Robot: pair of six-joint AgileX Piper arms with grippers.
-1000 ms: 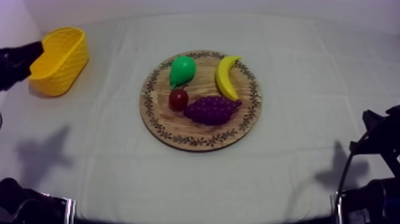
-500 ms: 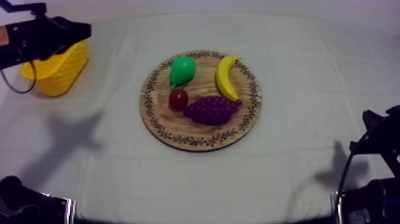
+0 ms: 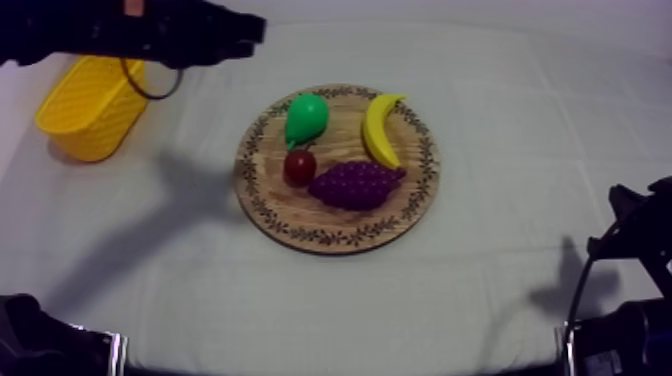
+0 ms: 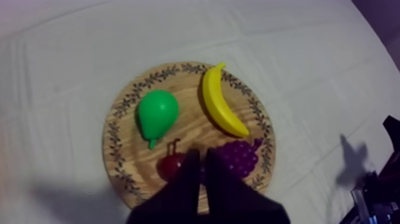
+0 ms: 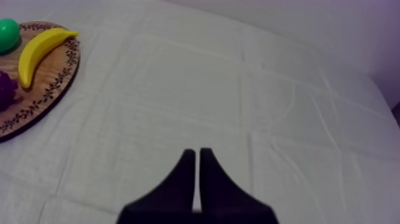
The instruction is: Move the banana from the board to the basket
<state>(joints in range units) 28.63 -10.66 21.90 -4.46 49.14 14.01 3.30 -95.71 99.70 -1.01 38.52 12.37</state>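
The yellow banana (image 3: 378, 128) lies on the back right part of the round wooden board (image 3: 337, 225), beside a green pear (image 3: 305, 118), a small red fruit (image 3: 299, 166) and purple grapes (image 3: 355, 185). My left gripper (image 3: 256, 26) hangs high over the back of the table, left of the board and past the yellow basket (image 3: 88, 112). In the left wrist view its fingers (image 4: 200, 156) lie together, shut on nothing, above the red fruit (image 4: 168, 167) and grapes (image 4: 238, 158), short of the banana (image 4: 220, 108). My right gripper (image 5: 197, 155) is shut over bare cloth, well right of the board (image 5: 41, 95).
The basket stands at the table's far left with nothing visible inside. My right arm (image 3: 635, 240) rests low at the right edge. Open cloth surrounds the board on every side.
My left arm has swung from beside the basket rightward across the back of the table toward the board. The fruit, the board and the right arm have not moved.
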